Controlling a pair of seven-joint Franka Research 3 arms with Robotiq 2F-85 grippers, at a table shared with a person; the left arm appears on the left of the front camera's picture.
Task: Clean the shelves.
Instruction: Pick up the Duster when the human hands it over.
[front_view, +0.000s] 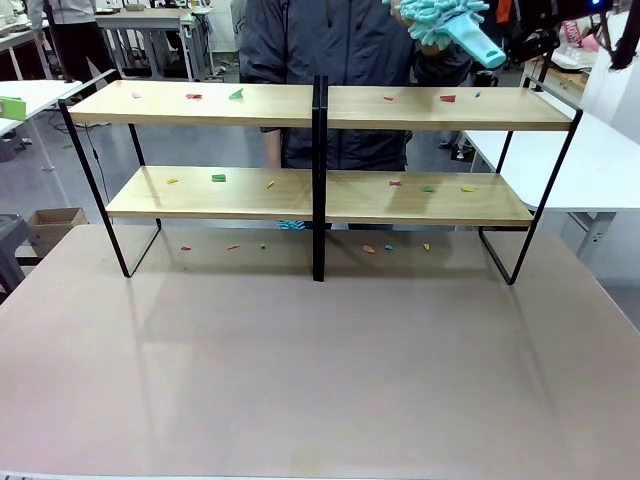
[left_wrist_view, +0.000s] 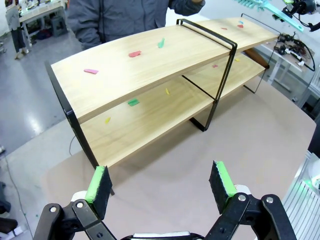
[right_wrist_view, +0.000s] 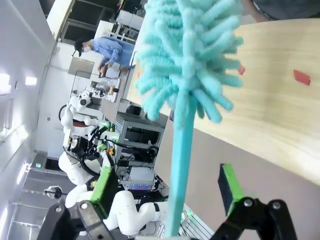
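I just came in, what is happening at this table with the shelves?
A person behind the shelves holds out a turquoise duster, its handle between the open jaws of the right pincer, not yet gripped. The left pincer hangs open over the table. Small coloured scraps lie on both boards; cleaning looks not yet begun.

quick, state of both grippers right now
left gripper: jaws open, holding nothing, above the tabletop
right gripper: jaws open, teal duster handle runs between them, not clamped
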